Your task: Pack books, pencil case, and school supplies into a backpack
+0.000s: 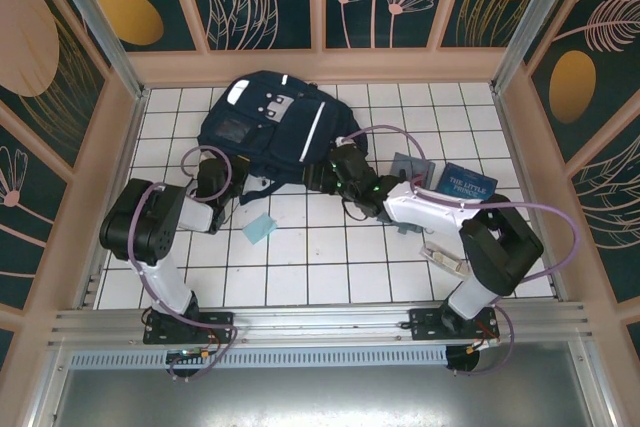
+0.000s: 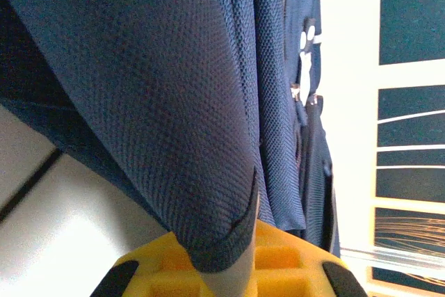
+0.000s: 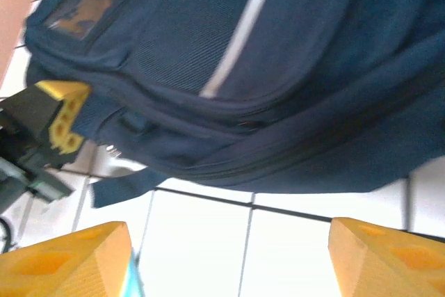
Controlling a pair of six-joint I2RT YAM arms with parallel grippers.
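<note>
Gripping a fold of the backpack [image 2: 160, 88], the left gripper [image 2: 226, 269] sits at the bottom centre of the left wrist view. Its yellow fingers [image 2: 288, 259] are closed on navy mesh fabric, and a dark-bound edge of the cloth runs down between them. White tile shows at the lower left of that frame, below the fabric.

Top view: the backpack lies in the upper centre of the white tiled table [image 1: 330, 267], front face up, with white stripes and a grey patch visible. The left gripper is at its lower-left edge and the right gripper [image 1: 337, 169] at its lower-right edge. Whether the right one touches the fabric cannot be told from above.

Right wrist view: the right gripper is open, its yellow fingers [image 3: 66, 259] wide apart in the two bottom corners with bare tile between them and nothing held. The backpack spans the upper part of the frame, just beyond the fingertips and apart from them. A yellow finger of the left gripper shows at the left edge, against the backpack's side.

Other items, top view:
- The pencil case [image 1: 411, 167], grey-blue, lies right of centre, partly under the right arm.
- A blue book titled "The Little Prince" [image 1: 466, 183] lies just right of it.
- A light-blue flat piece [image 1: 259, 229] lies on the tile below the backpack, between the two arms.
- A whitish oblong piece [image 1: 447, 261] lies at lower right, partly hidden by the right arm.
</note>
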